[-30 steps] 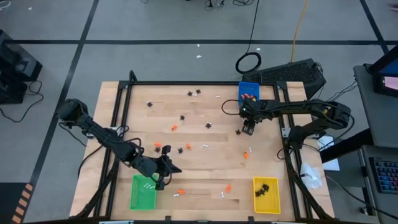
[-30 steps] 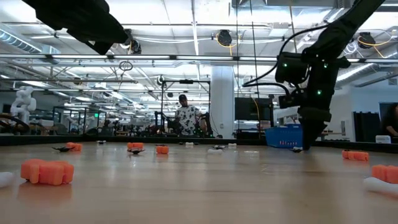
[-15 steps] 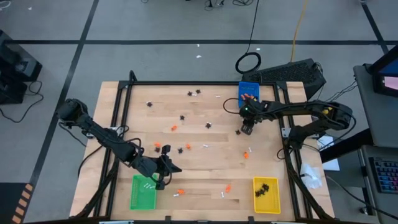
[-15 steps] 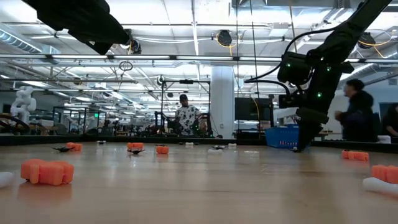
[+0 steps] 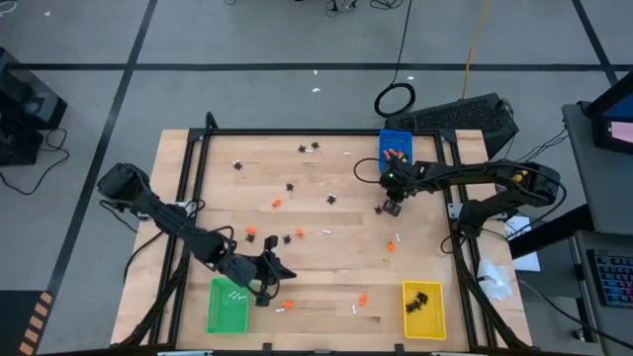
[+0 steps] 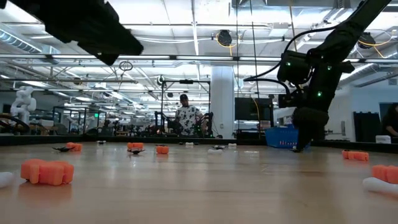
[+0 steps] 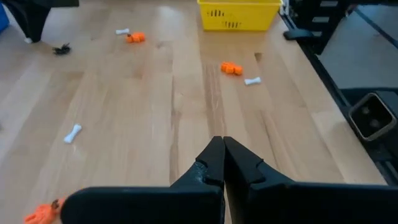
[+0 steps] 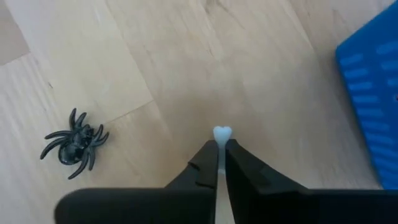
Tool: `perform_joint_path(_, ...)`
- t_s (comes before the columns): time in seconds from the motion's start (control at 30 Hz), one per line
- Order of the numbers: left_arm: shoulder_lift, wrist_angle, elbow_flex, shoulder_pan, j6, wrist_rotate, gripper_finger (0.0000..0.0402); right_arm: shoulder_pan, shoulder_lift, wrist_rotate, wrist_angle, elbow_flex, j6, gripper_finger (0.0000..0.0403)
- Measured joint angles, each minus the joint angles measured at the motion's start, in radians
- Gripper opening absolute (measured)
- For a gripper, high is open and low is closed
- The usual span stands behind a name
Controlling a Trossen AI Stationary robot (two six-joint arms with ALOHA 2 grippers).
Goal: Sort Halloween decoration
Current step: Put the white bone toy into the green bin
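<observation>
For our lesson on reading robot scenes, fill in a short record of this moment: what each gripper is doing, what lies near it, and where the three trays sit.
right gripper: shut on a small white bone-shaped trinket, low over the wooden table
near it: black plastic spider; blue rectangular tray
left gripper: shut, empty, near the green rectangular tray
yellow rectangular tray: near-right corner, holds black spiders
loose pieces: orange lumps, spiders, bones scattered

Bare wooden table top (image 5: 336, 247) open mid-table, small black plastic spider (image 8: 73, 144) beside right gripper (image 8: 219, 163), blue rectangular tray (image 8: 373, 93) close by
</observation>
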Motion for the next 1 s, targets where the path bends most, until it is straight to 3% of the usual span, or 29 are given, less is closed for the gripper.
perform_joint_path(0.27,0.023,0.027,0.000,0.000,-0.078,-0.178,0.0000,0.129,-0.063,-0.015,0.007,-0.005,0.057,0.0005)
perform_joint_path(0.47,0.019,0.027,0.000,0.044,-0.199,-0.190,0.0000,0.314,-0.085,0.097,0.055,-0.005,0.109,0.0005)
perform_joint_path(0.73,0.022,0.076,0.000,0.162,-0.286,-0.105,0.0014,0.583,-0.080,0.291,0.280,-0.003,0.059,0.0006)
perform_joint_path(1.0,0.094,0.280,0.000,0.252,-0.287,0.019,0.0100,0.760,-0.080,0.462,0.456,0.008,-0.053,0.0006)
